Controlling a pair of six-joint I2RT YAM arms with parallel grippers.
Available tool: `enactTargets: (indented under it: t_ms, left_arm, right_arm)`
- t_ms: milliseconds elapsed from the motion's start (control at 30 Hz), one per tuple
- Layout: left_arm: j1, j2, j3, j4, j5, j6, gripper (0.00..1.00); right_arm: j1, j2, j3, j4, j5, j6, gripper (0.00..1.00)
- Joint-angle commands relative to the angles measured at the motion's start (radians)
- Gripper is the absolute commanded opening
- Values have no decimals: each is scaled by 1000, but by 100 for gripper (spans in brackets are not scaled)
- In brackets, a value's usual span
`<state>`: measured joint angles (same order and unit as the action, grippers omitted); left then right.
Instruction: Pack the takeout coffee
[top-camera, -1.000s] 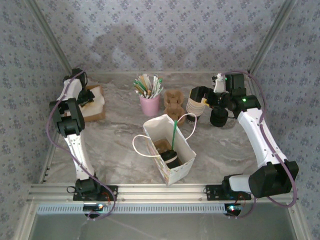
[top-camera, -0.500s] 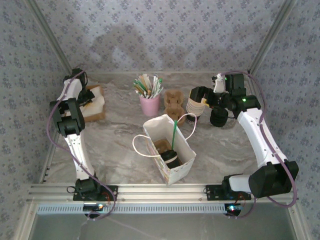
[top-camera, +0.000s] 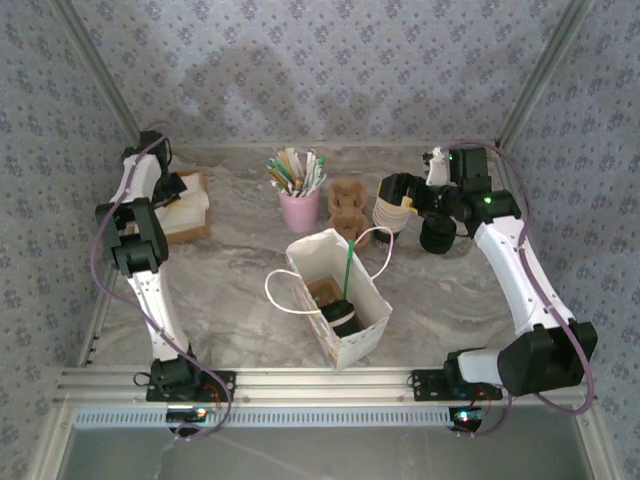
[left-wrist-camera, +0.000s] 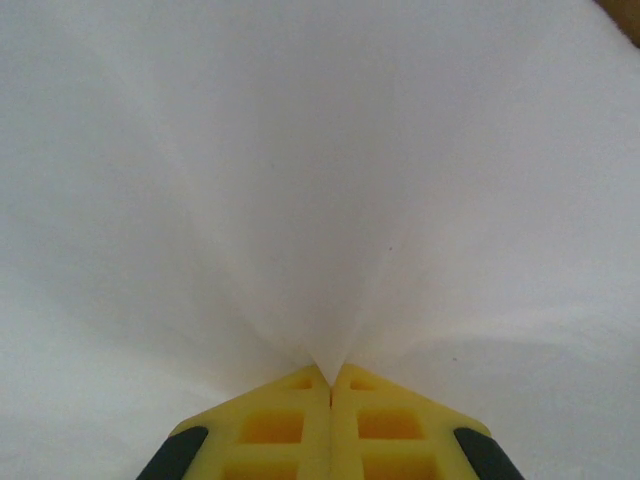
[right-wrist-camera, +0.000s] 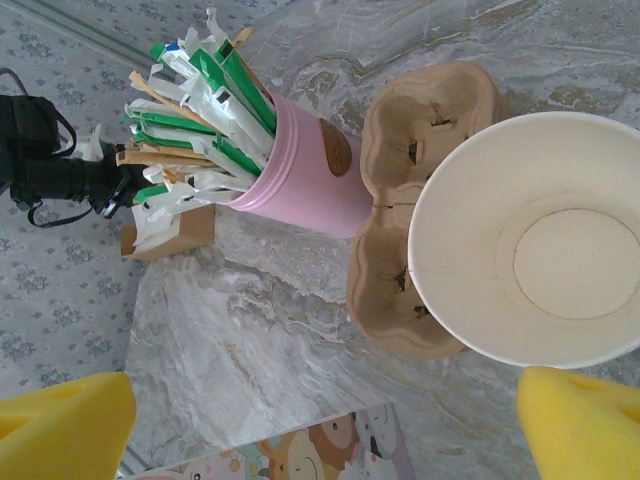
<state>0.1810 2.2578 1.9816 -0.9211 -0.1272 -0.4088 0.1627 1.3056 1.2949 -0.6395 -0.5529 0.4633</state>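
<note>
The takeout coffee (top-camera: 344, 320), black lid up, stands inside the open paper bag (top-camera: 358, 345) at mid-counter (top-camera: 230, 280), beside a green straw (top-camera: 348, 270). The pink holder (right-wrist-camera: 300, 180) contains wrapped sticks. The pulp carrier (right-wrist-camera: 420, 130) lies between the holder and the lidless cup stack (right-wrist-camera: 530, 250). The left jaws are closed, pinching white paper (left-wrist-camera: 300, 150). The right jaws stand wide.

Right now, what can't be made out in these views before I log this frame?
Left wrist: white paper pinched in the shut left tool hides whatever lies beneath; sheet count unclear.
Top view: bag walls hide the takeout coffee body; just its black lid shows.
Right wrist: cup stack seen from above, cut by the right edge; number of cups untellable.
</note>
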Motion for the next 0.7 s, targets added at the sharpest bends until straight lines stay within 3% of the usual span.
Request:
enactTargets:
  t_ms: [0,500,667]
  left_arm:
    - [-4,-65,7,-19,-26,-2,5]
    - [-4,-70,6,-18,-18,1,10]
    - [-4,-66,1,-15,-14,-1,0]
  right_arm:
    - [9,1,26,-19,0,-17,100]
    - [19,4,37,-23,4,-18,100]
    - [19,7,38,-25,5,-20,100]
